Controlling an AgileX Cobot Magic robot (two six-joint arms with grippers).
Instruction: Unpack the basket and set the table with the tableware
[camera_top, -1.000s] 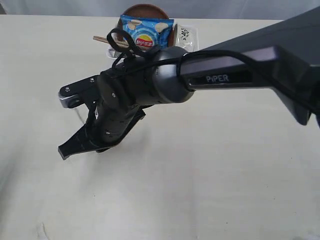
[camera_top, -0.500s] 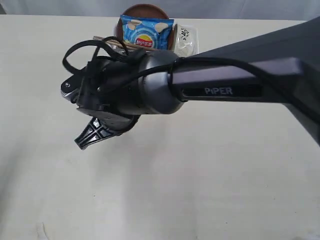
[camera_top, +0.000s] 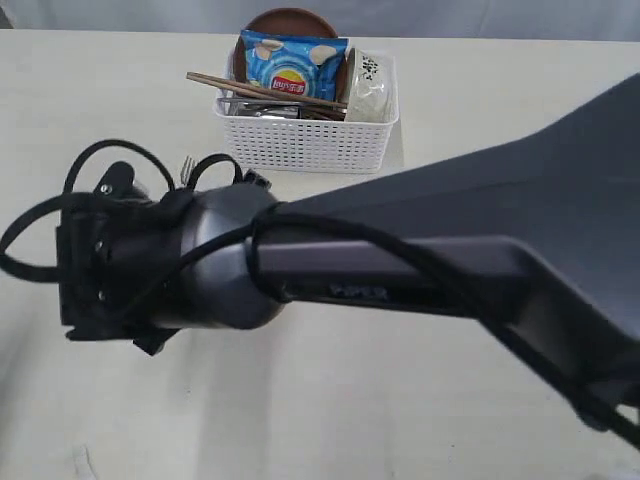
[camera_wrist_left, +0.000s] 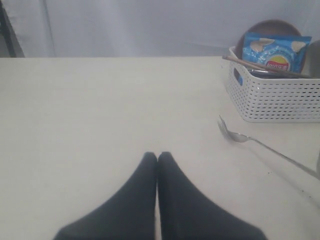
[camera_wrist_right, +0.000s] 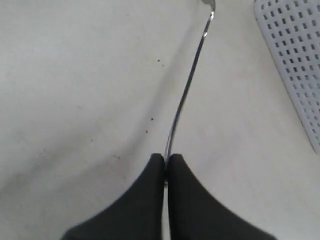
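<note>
My right gripper (camera_wrist_right: 165, 157) is shut on the handle end of a steel fork (camera_wrist_right: 187, 85). The fork reaches out low over the pale table (camera_top: 480, 150), and I cannot tell whether it touches. Its tines (camera_top: 187, 166) show just left of the white basket (camera_top: 310, 145), and the fork (camera_wrist_left: 240, 136) also shows in the left wrist view. The basket holds wooden chopsticks (camera_top: 265, 90), a brown plate (camera_top: 290, 18) and a white bowl (camera_top: 368, 85). My left gripper (camera_wrist_left: 158, 156) is shut and empty over bare table, well away from the basket (camera_wrist_left: 275, 100).
A blue chip bag (camera_top: 293, 65) stands upright in the basket against the plate. The right arm (camera_top: 420, 280) crosses the whole front of the exterior view and hides much of the tabletop and its own jaws.
The right arm has swung left and nearer to the camera with the fork, and the basket it covered is now in full view.
</note>
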